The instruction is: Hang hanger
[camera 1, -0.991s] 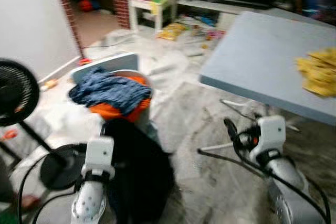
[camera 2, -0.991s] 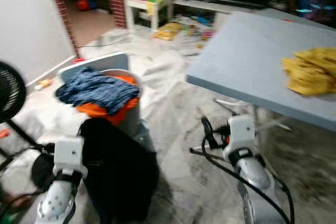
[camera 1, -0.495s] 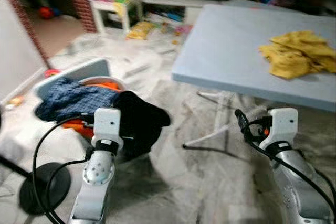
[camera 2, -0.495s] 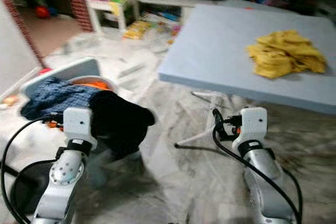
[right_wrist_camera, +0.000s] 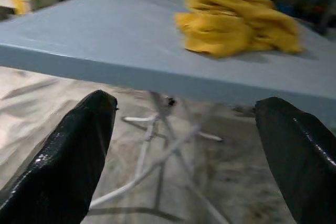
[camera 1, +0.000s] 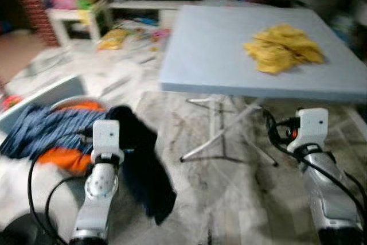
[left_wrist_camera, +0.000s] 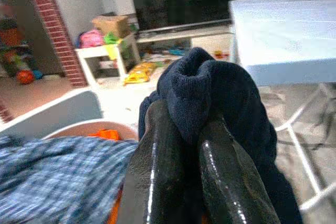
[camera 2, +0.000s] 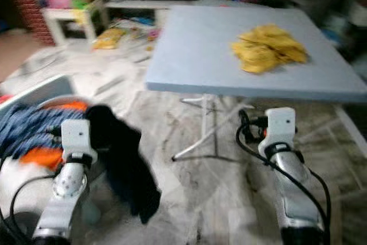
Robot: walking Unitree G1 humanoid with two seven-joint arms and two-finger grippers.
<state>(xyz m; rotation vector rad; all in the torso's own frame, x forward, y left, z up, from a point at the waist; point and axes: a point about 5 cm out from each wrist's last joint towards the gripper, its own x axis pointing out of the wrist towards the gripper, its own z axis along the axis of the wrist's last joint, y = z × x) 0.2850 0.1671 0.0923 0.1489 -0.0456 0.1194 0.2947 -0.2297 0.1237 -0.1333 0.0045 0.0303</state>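
My left gripper (left_wrist_camera: 185, 121) is shut on a fold of a dark navy garment (camera 1: 142, 171), which hangs from it down toward the floor, beside the laundry basket. My right gripper (right_wrist_camera: 186, 106) is open and holds nothing, low in front of the grey-blue folding table (camera 1: 223, 55). A crumpled yellow cloth (camera 1: 281, 47) lies on the far right part of that tabletop. No hanger can be made out in these views.
A round basket (left_wrist_camera: 79, 127) at my left holds a blue plaid shirt (camera 1: 37, 135) over orange clothing (camera 1: 64, 159). The table's white legs (camera 1: 215, 133) stand on marbled floor. Behind it are a low white side table (camera 1: 74, 15), scattered clutter and a dark TV unit.
The camera has swung right: the table is now central and only the floor fan's base is still in the picture. The dark garment stays in my left gripper and now hangs lower beside the basket.
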